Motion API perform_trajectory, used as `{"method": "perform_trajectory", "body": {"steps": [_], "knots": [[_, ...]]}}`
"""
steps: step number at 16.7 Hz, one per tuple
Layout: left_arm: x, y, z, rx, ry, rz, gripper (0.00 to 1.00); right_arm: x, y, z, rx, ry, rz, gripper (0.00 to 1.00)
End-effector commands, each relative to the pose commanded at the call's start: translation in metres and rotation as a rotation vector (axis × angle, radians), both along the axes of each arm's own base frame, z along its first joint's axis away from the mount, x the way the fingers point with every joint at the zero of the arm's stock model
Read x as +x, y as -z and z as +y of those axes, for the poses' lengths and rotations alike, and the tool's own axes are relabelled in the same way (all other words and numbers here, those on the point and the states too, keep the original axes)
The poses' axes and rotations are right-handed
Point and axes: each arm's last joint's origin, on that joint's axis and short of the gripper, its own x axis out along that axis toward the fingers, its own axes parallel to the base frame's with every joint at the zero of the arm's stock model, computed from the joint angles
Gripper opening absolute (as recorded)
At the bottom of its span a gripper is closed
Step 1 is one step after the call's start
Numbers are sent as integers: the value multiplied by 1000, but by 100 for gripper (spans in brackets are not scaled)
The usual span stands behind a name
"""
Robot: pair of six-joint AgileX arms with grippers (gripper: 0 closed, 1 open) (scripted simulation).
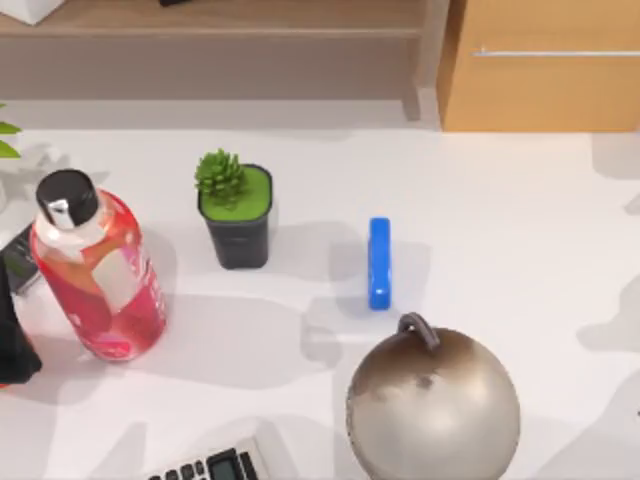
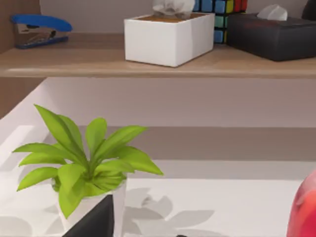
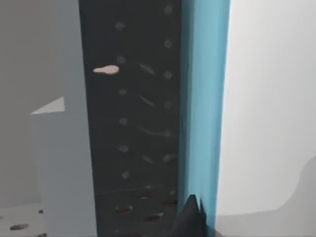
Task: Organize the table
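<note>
table (image 1: pixel 500 200): spread under bottle (image 1: pixel 98 270), pot (image 1: pixel 238 215), blue bar (image 1: pixel 379 262), globe (image 1: pixel 433 403)
grippers: cannot tell if wide or narrow
tip: probably clear one loose item at a time, gripping its middle

Pink bottle (image 1: pixel 98 275) – potted succulent (image 1: pixel 235 212) – blue bar (image 1: pixel 379 263).

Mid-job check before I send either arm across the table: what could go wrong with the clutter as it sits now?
1. The pink bottle stands tall at the table's left; a sideways brush may topple it.
2. The metal sphere is round and might roll if nudged, toward the blue bar beside it.
3. The calculator lies at the near edge and could be pushed off.
</note>
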Motion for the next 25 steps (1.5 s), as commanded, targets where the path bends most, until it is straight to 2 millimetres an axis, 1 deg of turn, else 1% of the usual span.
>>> {"method": "perform_trajectory", "body": {"steps": [7,8,18,20,25], "knots": [[0,0,0,0,0,0,100,0,0,0,0,0,0,98],[0,0,0,0,0,0,100,0,0,0,0,0,0,100],[0,0,0,0,0,0,100,-3,-1,0,-5,-1,-3,100],[0,0,0,0,0,0,100,-11,-4,2,-11,-6,-8,100],[0,0,0,0,0,0,100,-43,-7,0,-9,-5,-22,100]]}}
